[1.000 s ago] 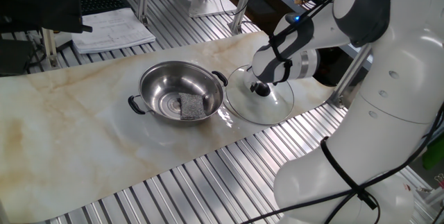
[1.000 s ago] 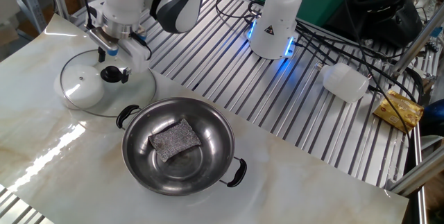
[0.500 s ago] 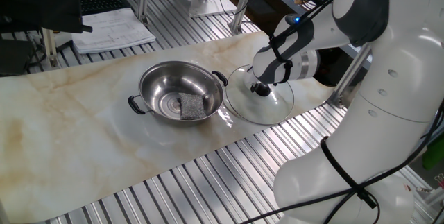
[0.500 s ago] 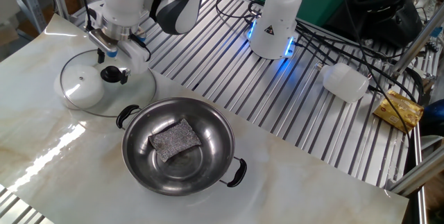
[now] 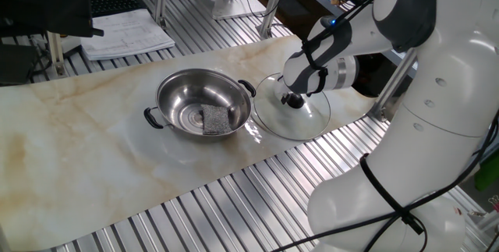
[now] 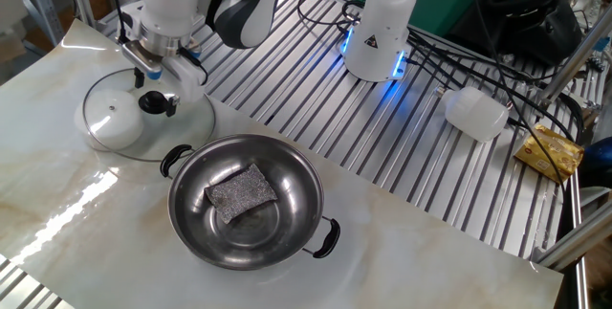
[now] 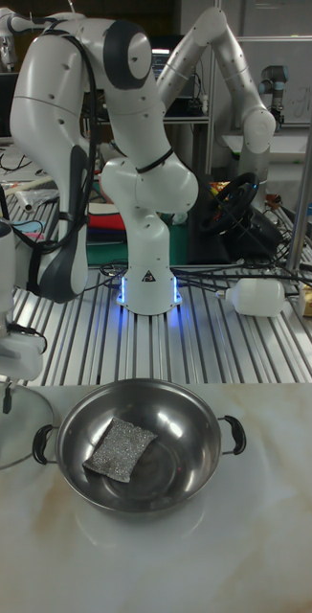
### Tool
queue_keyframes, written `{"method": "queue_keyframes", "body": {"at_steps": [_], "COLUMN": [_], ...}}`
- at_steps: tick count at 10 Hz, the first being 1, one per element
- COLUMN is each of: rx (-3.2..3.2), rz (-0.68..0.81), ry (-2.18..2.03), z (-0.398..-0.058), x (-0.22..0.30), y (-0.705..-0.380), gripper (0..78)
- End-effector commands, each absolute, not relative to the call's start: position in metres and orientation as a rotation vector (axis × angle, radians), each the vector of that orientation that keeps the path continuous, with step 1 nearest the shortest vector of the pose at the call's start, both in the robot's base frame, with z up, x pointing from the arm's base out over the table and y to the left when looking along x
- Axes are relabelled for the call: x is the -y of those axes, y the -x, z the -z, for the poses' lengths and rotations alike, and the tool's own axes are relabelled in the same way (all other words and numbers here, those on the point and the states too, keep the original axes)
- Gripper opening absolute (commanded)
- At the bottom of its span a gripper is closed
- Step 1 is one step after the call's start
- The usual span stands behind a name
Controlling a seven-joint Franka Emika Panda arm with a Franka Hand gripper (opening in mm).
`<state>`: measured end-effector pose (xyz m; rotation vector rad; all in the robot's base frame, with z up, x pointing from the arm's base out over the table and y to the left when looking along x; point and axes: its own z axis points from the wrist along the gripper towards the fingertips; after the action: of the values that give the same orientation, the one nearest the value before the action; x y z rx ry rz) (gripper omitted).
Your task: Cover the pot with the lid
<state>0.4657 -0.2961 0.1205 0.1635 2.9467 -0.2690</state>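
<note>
Claw (image 6: 153,97) sitting low over lid (image 6: 120,122), fingers straddling black knob (image 6: 151,103). Grip on knob: none, fingers wide open. Lid lying flat on marble tabletop (image 6: 57,213), directly under claw. Pot (image 6: 246,200) standing open just beside lid, rims near but apart. Grey scouring pad (image 6: 239,191) lying inside pot. White plastic bottle (image 6: 475,113) lying on slatted bench, well away from claw.

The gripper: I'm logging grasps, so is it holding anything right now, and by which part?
The gripper sits down at the black centre knob of the glass lid, which rests flat on the table. Its fingers are open and have not closed on the knob, so it is holding nothing.
</note>
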Motion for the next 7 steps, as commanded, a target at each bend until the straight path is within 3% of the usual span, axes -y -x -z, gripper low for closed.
{"method": "queue_keyframes", "body": {"at_steps": [1,7], "rx": [-2.942,-2.944], "rz": [0.276,0.278], "ry": [-0.163,-0.151], "z": [-0.1206,-0.1198], "x": [0.2970,0.2969], "y": [-0.4679,-0.4681], "gripper": [77.3,77.3]}}
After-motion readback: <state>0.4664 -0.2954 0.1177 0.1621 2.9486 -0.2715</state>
